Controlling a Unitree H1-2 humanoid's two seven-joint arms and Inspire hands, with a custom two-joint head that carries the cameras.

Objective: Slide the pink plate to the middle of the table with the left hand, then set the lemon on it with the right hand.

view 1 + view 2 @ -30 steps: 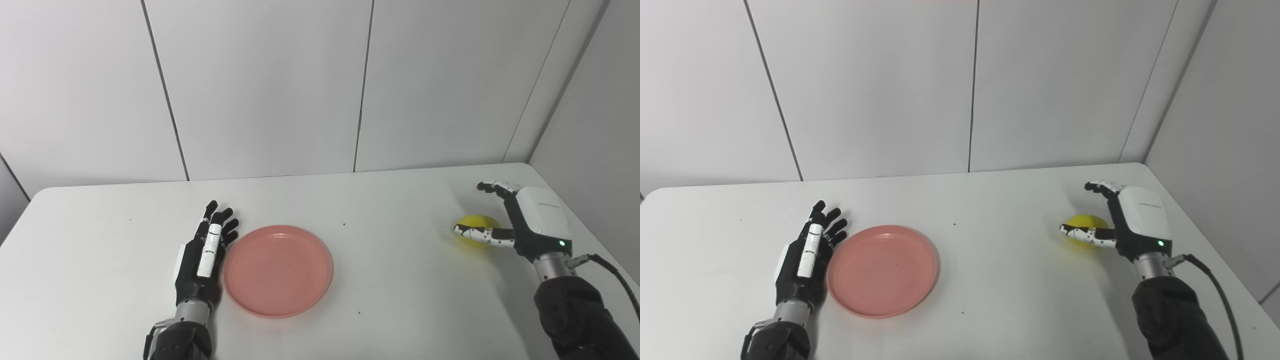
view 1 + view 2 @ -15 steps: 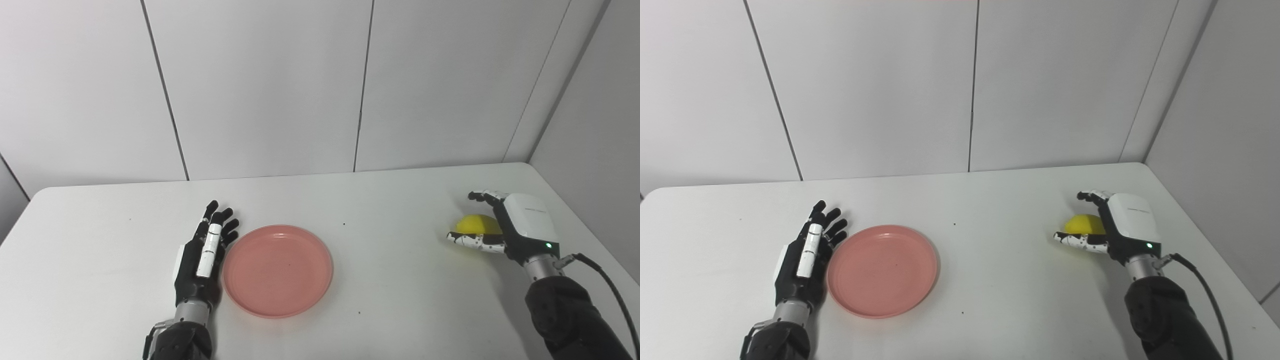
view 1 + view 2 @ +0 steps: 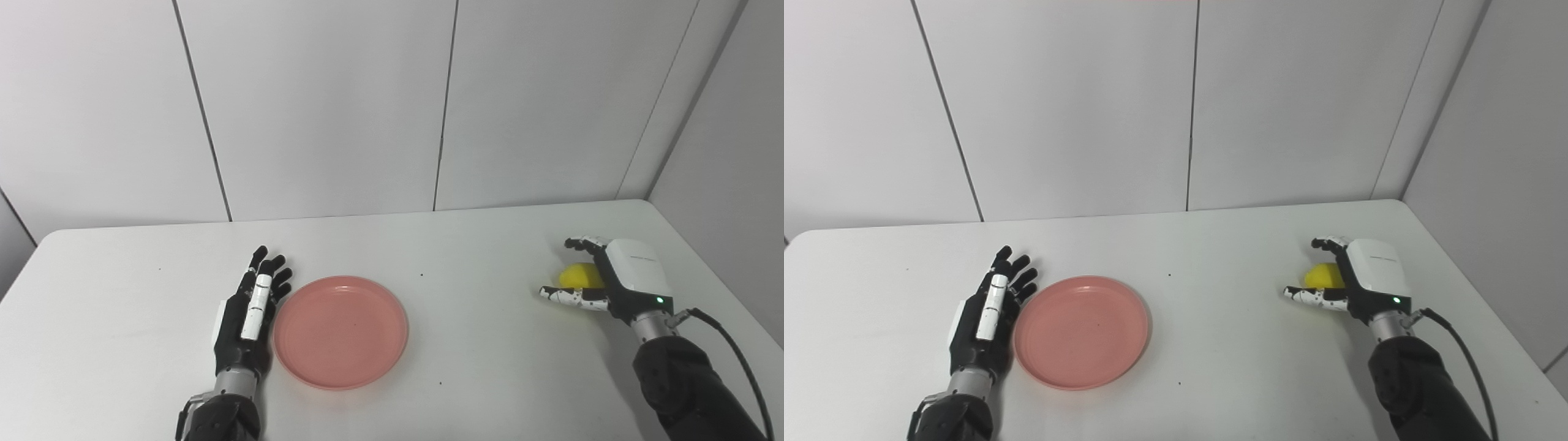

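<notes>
A little above the white table (image 3: pixel 429 245), the left hand (image 3: pixel 248 318) hovers with its fingers stretched out and slightly spread, holding nothing, its inner edge right up against the left rim of the pink plate (image 3: pixel 340 331); from these views you cannot quite tell whether hand and rim actually touch. That plate sits a little left of the table's middle, shallow, round, nothing on it. Over on the far right side, well apart from the plate, the right hand (image 3: pixel 615 282) is cupped around the lemon (image 3: pixel 579 275): curled fingers (image 3: pixel 580 242) arch over the far side of the fruit, the thumb (image 3: pixel 566 296) reaches out low on the near side, and the white back of the hand faces up and toward the camera. Only a yellow slice of the lemon shows between thumb and fingers, the rest is hidden behind the palm. The fingers are wrapped near it, but there's a visible gap above the fruit, and whether the hand is actually gripping it cannot be told from either view. The lemon looks to be down at table level, with a faint shadow beneath it. A black cable (image 3: pixel 1461 361) trails from the right wrist along the dark forearm toward the bottom edge. Behind the table, pale wall panels (image 3: pixel 324 104) with dark seams, and a corner on the right.
</notes>
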